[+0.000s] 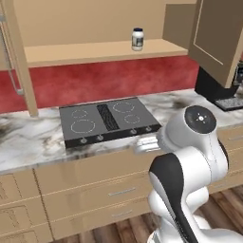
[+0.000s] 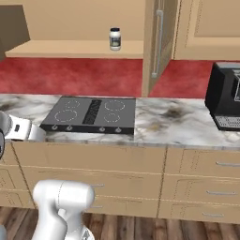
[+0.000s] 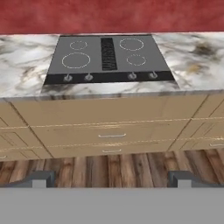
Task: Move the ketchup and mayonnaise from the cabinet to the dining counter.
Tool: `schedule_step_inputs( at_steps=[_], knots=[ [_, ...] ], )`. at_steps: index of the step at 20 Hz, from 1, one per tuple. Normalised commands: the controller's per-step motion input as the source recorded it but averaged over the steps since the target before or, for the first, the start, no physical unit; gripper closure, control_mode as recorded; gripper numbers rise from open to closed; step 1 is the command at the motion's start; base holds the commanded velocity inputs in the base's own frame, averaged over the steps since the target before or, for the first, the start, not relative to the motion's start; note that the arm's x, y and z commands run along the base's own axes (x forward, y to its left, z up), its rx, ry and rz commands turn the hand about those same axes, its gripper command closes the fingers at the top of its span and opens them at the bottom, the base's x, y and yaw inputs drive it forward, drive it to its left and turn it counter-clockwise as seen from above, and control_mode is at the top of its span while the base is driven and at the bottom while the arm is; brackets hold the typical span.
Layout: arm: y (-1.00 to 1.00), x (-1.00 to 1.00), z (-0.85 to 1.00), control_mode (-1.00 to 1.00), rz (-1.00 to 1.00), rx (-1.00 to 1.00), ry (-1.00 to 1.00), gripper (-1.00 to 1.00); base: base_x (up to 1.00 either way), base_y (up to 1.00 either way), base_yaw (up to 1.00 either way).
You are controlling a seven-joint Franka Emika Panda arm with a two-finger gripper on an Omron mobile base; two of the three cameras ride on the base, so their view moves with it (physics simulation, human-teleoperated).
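Note:
The mayonnaise (image 1: 137,39) (image 2: 115,38), a white jar with a dark lid, stands upright on the shelf of the open cabinet (image 1: 95,52) (image 2: 70,48). The ketchup and the dining counter are out of view. My gripper (image 3: 111,180) is open, its two dark tips wide apart with nothing between them. It hangs in front of the worktop's edge, well below the shelf and far from the jar. The white hand (image 1: 146,143) (image 2: 21,129) sits level with the counter's front edge.
A black cooktop (image 1: 107,121) (image 2: 89,115) (image 3: 107,59) lies in the marble worktop under the cabinet. A black coffee machine (image 2: 225,96) stands at the right. Cabinet doors (image 1: 216,38) (image 2: 159,42) hang open. Drawer fronts (image 3: 109,131) and wooden floor lie below.

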Motion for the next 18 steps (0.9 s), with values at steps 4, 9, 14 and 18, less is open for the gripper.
schedule_step_inputs(
  at_steps=[4,9,14,18],
  knots=[
    [0.00,0.00,0.00,1.00,0.00,0.00,0.00,-1.00,0.76,-0.17,0.07],
    [0.00,0.00,0.00,1.00,0.00,0.00,0.00,-1.00,0.65,-0.23,0.03],
    [0.00,0.00,0.00,1.00,0.00,0.00,0.00,-1.00,0.54,-0.32,0.00],
    [0.00,0.00,0.00,1.00,0.00,0.00,0.00,-1.00,0.47,-0.22,0.00]
  ],
)
